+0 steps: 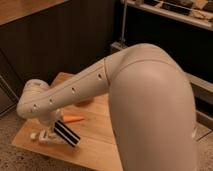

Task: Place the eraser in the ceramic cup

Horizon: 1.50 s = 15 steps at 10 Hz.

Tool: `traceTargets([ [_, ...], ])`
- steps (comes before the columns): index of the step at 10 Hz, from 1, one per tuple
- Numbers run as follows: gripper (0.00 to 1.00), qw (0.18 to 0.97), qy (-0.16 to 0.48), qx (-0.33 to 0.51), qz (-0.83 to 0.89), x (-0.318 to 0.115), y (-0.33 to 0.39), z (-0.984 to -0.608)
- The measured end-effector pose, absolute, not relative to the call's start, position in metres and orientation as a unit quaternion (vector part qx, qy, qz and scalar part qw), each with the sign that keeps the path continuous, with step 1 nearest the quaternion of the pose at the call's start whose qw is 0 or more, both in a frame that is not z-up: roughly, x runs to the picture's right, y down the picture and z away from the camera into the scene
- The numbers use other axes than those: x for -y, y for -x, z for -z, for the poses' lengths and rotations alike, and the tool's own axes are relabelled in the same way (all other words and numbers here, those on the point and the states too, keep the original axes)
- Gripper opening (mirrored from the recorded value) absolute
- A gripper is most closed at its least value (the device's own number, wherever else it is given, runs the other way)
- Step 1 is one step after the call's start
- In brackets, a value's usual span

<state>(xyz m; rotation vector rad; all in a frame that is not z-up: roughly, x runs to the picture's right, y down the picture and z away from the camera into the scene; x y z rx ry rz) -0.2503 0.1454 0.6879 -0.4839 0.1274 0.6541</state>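
While my gripper (53, 129), lower left, seemingly clenches the long black striped eraser (68, 134), a pale wooden table (97, 141) lies below dark panelling (65, 40).

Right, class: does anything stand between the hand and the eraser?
Nothing visible does. The hand, shut, sits at the upper end of the eraser and seems to grip it. The carrot lies behind the eraser, the white tube to its left in the picture; neither is between. The cup is not in view.
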Motion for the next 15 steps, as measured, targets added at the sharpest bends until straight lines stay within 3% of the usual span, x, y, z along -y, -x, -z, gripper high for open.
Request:
traceTargets([
  [9, 0.00, 0.925, 0.151, -0.007, -0.350, -0.025, 0.335, -0.762],
  [15, 0.00, 0.920, 0.114, 0.029, -0.374, 0.046, 0.361, -0.750],
])
